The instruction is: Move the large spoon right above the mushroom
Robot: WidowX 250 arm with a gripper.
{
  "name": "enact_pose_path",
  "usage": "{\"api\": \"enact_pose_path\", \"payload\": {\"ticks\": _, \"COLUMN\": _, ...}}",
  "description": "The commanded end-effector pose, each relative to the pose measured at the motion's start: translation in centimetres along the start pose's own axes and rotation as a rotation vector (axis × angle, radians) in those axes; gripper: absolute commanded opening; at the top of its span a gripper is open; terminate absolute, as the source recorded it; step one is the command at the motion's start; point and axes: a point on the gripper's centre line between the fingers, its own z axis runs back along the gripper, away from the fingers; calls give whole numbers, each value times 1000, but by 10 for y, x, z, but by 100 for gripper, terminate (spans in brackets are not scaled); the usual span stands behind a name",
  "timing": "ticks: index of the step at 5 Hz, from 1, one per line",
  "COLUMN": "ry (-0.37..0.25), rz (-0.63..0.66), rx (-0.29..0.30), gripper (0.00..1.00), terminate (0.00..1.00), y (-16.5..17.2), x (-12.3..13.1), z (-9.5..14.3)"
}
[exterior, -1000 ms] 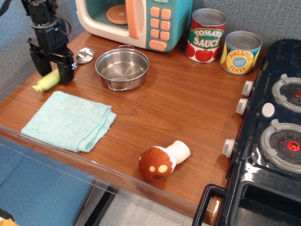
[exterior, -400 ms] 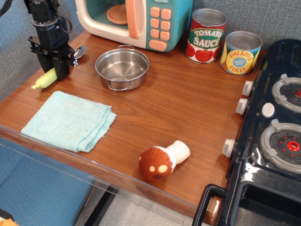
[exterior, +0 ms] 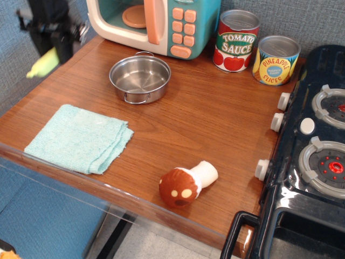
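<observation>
My gripper (exterior: 55, 47) is at the far left, lifted above the table's back-left corner, blurred by motion. It is shut on the large spoon (exterior: 43, 63). The spoon's yellow-green handle sticks out down-left of the fingers, and a bit of its silver bowl shows at the upper right of the gripper. The mushroom (exterior: 186, 183) lies on its side near the table's front edge, reddish-brown cap with cream spots toward the front, cream stem pointing back-right. The spoon is far to the left and back of the mushroom.
A steel pot (exterior: 140, 78) stands at the back middle, a teal cloth (exterior: 79, 138) lies front left. A toy microwave (exterior: 153, 24), a tomato sauce can (exterior: 236, 41) and a pineapple can (exterior: 275, 60) line the back. A toy stove (exterior: 312, 156) is at the right.
The gripper closed on the spoon's handle and has lifted it off the table, rising up and slightly left. The mushroom, pot and cloth have not moved.
</observation>
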Motion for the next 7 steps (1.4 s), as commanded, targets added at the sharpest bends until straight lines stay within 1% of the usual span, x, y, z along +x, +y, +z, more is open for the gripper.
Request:
{"api": "enact_pose_path", "payload": {"ticks": 1, "ry": -61, "rz": -108, "rx": -4, "gripper": 0, "terminate": 0, "y": -101, "x": 13, "z": 26}}
{"api": "enact_pose_path", "payload": {"ticks": 2, "ry": -43, "rz": -136, "rx": 5, "gripper": 0, "terminate": 0, "y": -153, "x": 11, "z": 2}}
{"api": "enact_pose_path", "payload": {"ticks": 3, "ry": -19, "rz": -171, "rx": 32, "gripper": 0, "terminate": 0, "y": -203, "x": 3, "z": -19}}
{"api": "enact_pose_path", "payload": {"ticks": 4, "ry": 2, "rz": -170, "rx": 45, "gripper": 0, "terminate": 0, "y": -245, "x": -9, "z": -44}}
{"api": "enact_pose_path", "payload": {"ticks": 5, "ry": 6, "rz": -186, "rx": 38, "gripper": 0, "terminate": 0, "y": -248, "x": -12, "z": -67}}
{"api": "enact_pose_path", "payload": {"ticks": 6, "ry": -11, "rz": -200, "rx": 5, "gripper": 0, "terminate": 0, "y": -249, "x": -10, "z": -76}}
{"api": "enact_pose_path", "payload": {"ticks": 7, "ry": -26, "rz": -195, "rx": 0, "gripper": 0, "terminate": 0, "y": -247, "x": -8, "z": -74}}
